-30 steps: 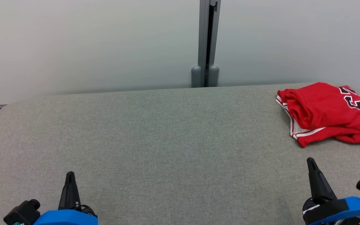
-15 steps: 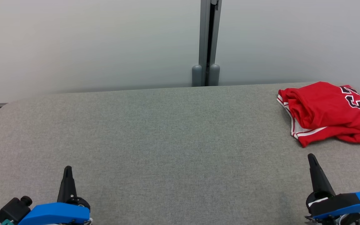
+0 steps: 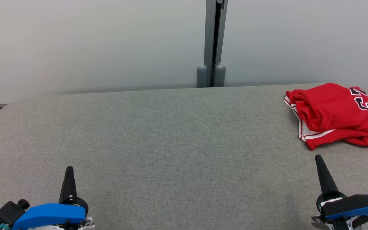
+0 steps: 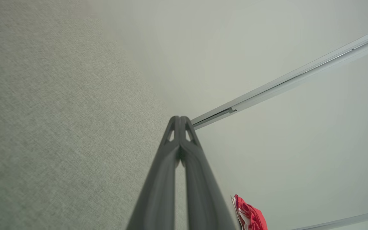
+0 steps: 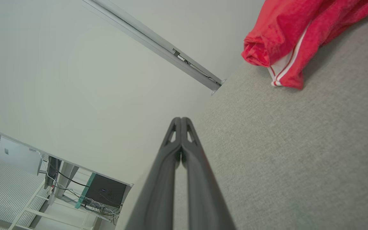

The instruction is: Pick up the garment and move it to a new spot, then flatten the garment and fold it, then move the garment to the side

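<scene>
Head view, 1 red garment (image 3: 334, 111), 1 grey table (image 3: 171, 143), left tool (image 3: 70, 171) clenched, right tool (image 3: 318, 159) clenched

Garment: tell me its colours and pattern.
Red garment with white-striped trim and black, white-edged numerals; clearest in the head view.

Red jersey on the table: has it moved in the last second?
No. The red jersey keeps its place against the grey post behind the table; the whole picture slid slightly, so the camera moved.

Grey fabric surface (image 3: 171, 143), pale wall (image 3: 91, 41), metal post (image 3: 214, 38)
</scene>
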